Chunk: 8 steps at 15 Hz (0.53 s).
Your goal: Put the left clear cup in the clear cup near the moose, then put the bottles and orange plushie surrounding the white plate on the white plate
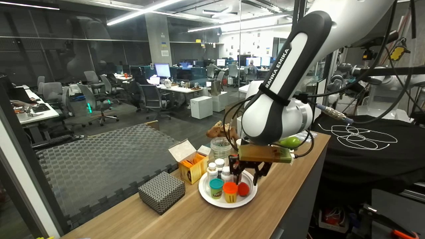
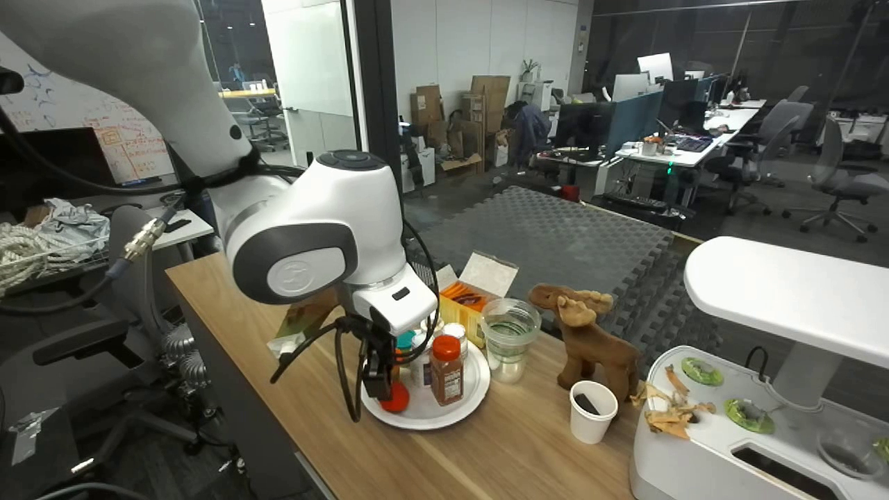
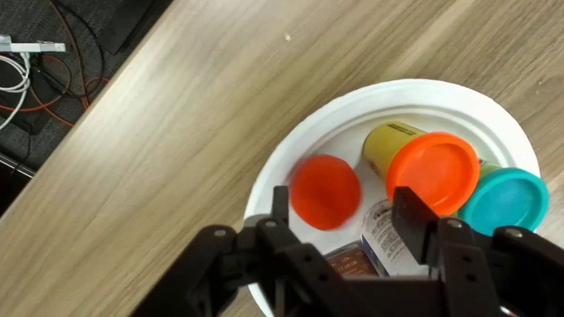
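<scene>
Orange plushie (image 3: 325, 192), as I take the round red-orange ball to be, lies on the white plate (image 3: 423, 92) just inside its rim, near the orange-lidded tub (image 3: 418, 167). The fingers (image 3: 280, 207) stand apart over it, with no grip on it that I can make out. The task looks nearly done, so the likeliest trouble is on the way out: a sideways drift could snag that tub or the red-capped bottle (image 2: 446, 373), and one toppled container would knock the white-capped bottles (image 1: 226, 176) crowded beside it. Being round, the ball might roll over the low rim if brushed; pressing that rim could tilt the plate, which seems light. The ball is plain and matte; the tub has a smooth, dished plastic lid. The red-capped bottle is clear, straight-sided and full of rusty powder. Ridged clear cups (image 2: 510, 340), apparently nested, stand upright near the moose (image 2: 590, 340) on the wood-grained worktop (image 2: 417, 465).
</scene>
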{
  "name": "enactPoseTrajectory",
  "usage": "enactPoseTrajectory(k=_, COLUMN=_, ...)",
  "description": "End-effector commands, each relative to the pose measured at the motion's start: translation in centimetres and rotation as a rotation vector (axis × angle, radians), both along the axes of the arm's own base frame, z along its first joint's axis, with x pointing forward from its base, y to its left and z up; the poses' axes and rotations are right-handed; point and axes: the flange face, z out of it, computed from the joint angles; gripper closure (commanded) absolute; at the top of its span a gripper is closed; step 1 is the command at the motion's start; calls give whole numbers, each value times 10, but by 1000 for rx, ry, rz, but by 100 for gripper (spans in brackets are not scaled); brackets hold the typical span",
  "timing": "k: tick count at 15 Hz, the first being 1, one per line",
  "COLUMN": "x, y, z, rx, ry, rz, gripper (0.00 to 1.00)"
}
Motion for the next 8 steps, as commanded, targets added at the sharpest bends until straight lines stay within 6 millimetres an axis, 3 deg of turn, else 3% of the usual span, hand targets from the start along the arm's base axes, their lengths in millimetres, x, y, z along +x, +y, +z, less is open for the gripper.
enactPoseTrajectory(k=1, x=4, y=0, z=11, rx=-1, ry=-49, rz=24, gripper=4)
enactPoseTrajectory(k=2, x=4, y=-1, z=13, rx=-3, ry=-57, rz=29, gripper=0)
enactPoseTrajectory(k=8, x=-6, y=-1, z=28, rx=-4, ry=-73, rz=80, gripper=0)
